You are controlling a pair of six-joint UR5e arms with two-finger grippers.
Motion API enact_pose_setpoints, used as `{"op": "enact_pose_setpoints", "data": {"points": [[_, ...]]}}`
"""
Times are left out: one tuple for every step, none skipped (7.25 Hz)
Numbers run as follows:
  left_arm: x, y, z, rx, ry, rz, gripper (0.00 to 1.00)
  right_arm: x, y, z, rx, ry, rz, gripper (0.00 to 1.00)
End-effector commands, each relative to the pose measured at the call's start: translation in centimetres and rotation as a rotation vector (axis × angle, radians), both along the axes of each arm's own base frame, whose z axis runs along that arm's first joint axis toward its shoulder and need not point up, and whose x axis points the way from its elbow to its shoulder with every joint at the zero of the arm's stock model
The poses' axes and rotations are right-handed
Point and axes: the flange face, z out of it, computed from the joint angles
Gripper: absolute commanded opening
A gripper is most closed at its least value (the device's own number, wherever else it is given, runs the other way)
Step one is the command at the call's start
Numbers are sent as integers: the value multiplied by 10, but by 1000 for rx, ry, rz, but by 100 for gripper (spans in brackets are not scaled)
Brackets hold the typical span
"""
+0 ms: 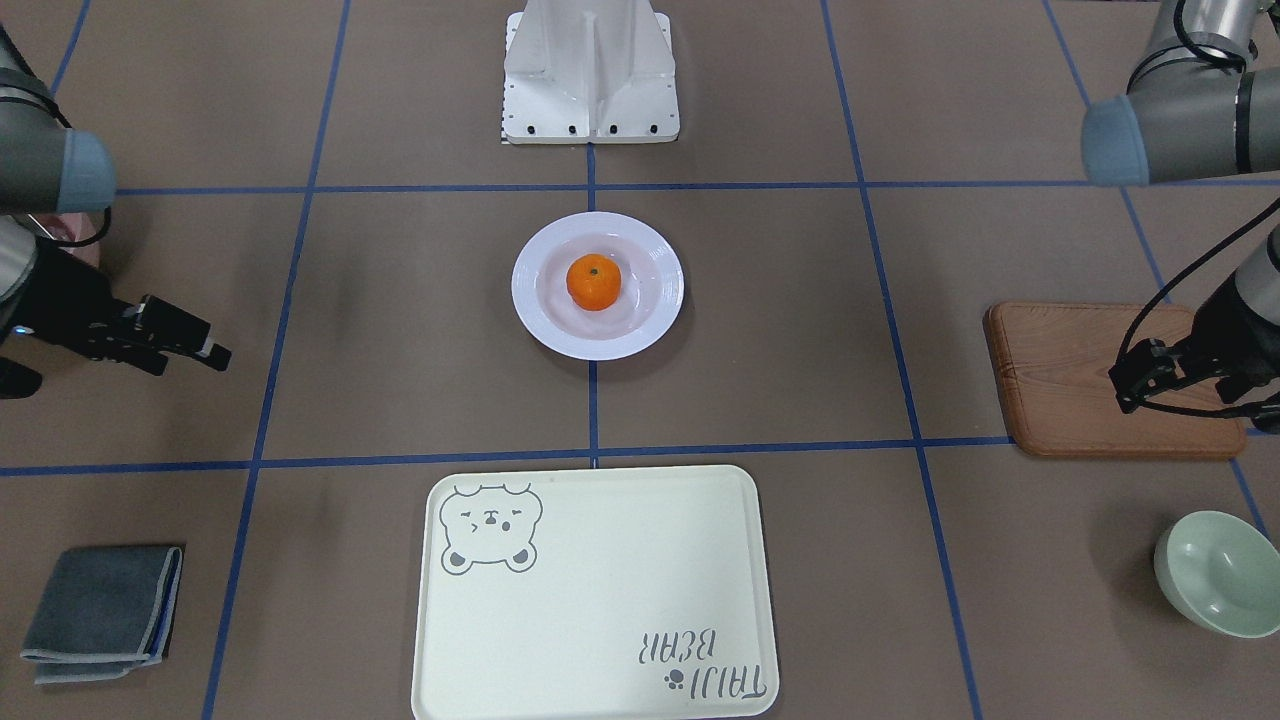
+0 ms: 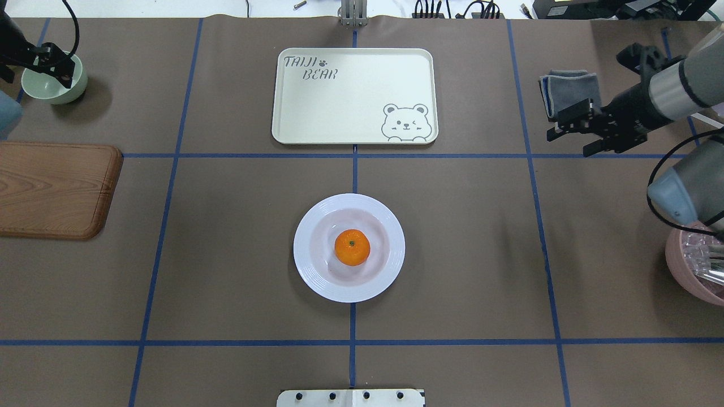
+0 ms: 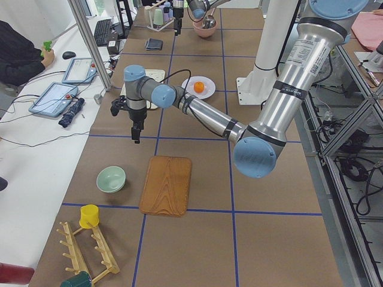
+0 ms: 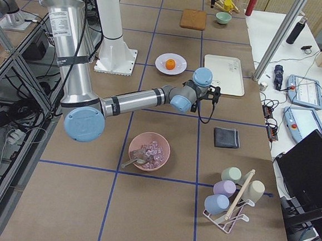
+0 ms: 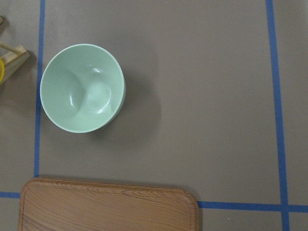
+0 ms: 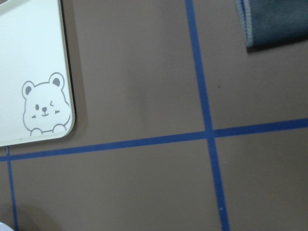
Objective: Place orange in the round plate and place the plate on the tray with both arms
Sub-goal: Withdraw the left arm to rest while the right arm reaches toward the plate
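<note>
The orange (image 2: 352,247) rests in the middle of the round plate (image 2: 308,265), which stands on the table's centre line, nearer the robot than the tray (image 2: 350,96). The cream tray holds nothing. My left gripper (image 2: 56,68) hangs high over the green bowl at the far left, well away from the plate, and looks open and empty. At the far right my right gripper (image 2: 568,141) hovers beside the grey cloth, also open and empty. In the front-facing view the orange (image 1: 594,282) sits in the plate (image 1: 535,310), with the tray (image 1: 600,600) in front.
A wooden board (image 2: 54,189) and a pale-green bowl (image 5: 83,89) lie on the left side. A folded grey cloth (image 2: 568,85) and a pink bowl (image 2: 693,265) with clear bits are on the right. The robot's base (image 1: 590,70) stands behind the plate.
</note>
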Motion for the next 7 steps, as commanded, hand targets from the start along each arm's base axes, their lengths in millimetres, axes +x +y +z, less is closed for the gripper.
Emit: {"op": "enact_pose_setpoints", "data": {"points": [[-5, -2, 11, -6, -9, -6, 98, -79, 49, -18, 3, -117, 25, 100], [-4, -5, 26, -36, -20, -7, 98, -116, 71, -31, 5, -161, 49, 100], [-4, -7, 38, -55, -28, -7, 98, -142, 82, -47, -8, -191, 73, 100], [-4, -7, 39, -57, -31, -8, 98, -151, 89, -54, 2, -202, 65, 100], [-5, -3, 49, -71, -36, -8, 98, -172, 98, -74, 28, -227, 58, 100], [-6, -2, 51, -75, -38, -6, 98, -204, 118, -91, 55, -244, 74, 100], [-7, -4, 53, -80, -39, -11, 98, -227, 134, -107, 77, -264, 92, 100]]}}
